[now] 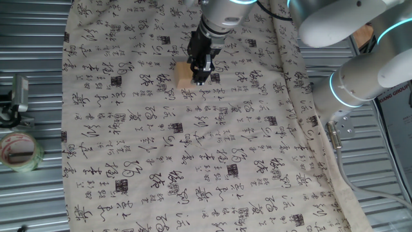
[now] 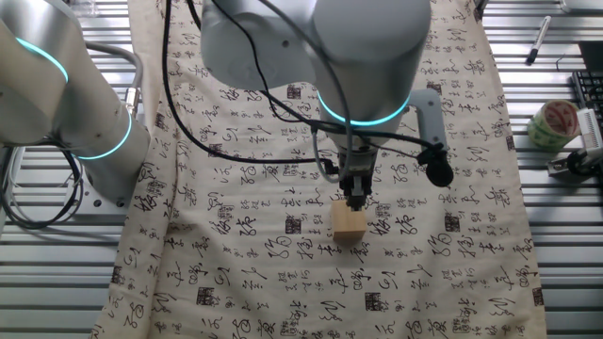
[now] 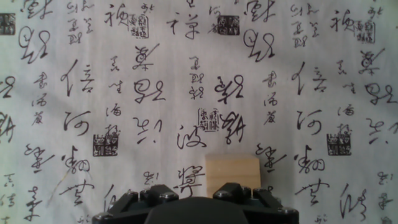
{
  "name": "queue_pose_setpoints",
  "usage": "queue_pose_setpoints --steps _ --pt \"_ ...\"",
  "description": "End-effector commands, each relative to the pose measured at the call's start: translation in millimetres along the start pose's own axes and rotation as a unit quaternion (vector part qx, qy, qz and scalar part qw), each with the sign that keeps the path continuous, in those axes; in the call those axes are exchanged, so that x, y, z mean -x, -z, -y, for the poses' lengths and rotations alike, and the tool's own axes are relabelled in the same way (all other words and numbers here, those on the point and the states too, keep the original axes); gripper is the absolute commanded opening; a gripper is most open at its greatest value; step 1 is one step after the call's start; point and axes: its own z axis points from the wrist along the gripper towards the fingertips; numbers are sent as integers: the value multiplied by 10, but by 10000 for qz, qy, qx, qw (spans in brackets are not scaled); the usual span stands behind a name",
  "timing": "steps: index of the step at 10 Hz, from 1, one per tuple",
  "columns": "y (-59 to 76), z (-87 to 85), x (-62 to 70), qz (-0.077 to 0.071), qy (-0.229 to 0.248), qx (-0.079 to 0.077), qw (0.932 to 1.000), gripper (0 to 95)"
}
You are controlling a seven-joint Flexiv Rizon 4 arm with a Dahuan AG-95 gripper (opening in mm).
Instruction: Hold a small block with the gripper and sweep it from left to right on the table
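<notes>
The small block [image 1: 184,75] is a pale tan cube on the calligraphy cloth [image 1: 193,148] that covers the ribbed grey table [image 1: 32,51]. My gripper [image 1: 201,78] points down right beside the block, at its right in this view, and hovers higher, not touching it. In the other fixed view the gripper [image 2: 358,201] stands just behind the block [image 2: 349,223]. In the hand view the block [image 3: 233,172] lies ahead of the right finger [image 3: 231,193], not between the fingers. The gripper [image 3: 196,190] shows cloth in its gap and holds nothing.
A roll of tape [image 1: 19,151] lies on the bare metal left of the cloth; it also shows in the other fixed view [image 2: 554,122]. The base of my own white arm [image 1: 367,77] stands at the cloth's right edge. A pen [image 2: 539,38] lies at the far corner.
</notes>
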Motion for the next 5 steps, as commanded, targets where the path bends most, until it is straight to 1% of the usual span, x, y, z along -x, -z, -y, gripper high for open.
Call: queue_pose_setpoints --steps 1,5 --pt "-8 1 21 -12 -33 8 10000 570" --pt "-8 1 21 -30 -94 12 10000 570"
